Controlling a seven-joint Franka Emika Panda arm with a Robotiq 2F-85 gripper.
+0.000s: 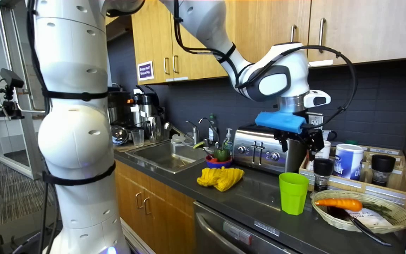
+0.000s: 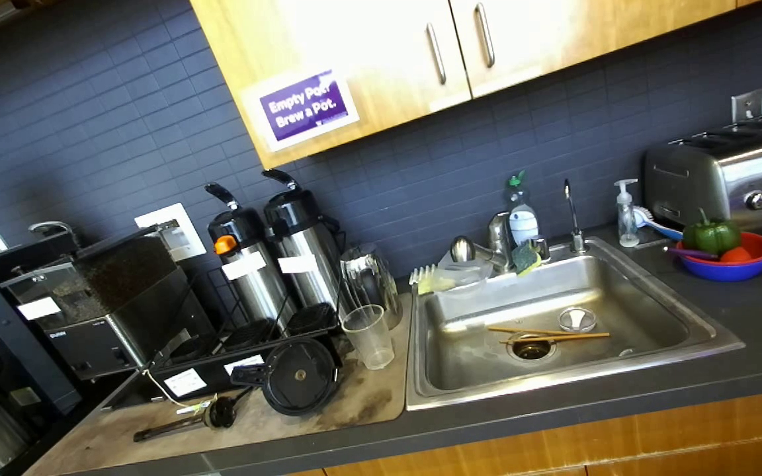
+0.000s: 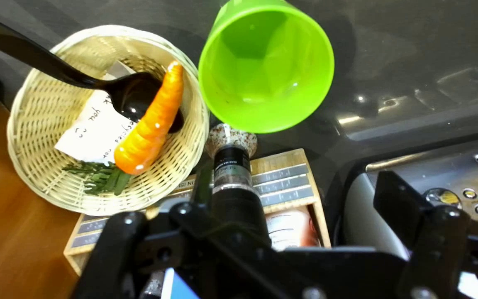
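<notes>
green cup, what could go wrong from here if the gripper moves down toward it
The open gripper might clip the green cup and tip it, since it stands upright and unheld. It could knock the black-capped jar nearest the cup. The spoon, its handle jutting past the rim of the basket, may snag.

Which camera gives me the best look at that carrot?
The wrist view: it looks down on the carrot, large and whole, in the woven basket. In an exterior view the carrot also shows, but smaller and more from the side. No further view shows it.
</notes>
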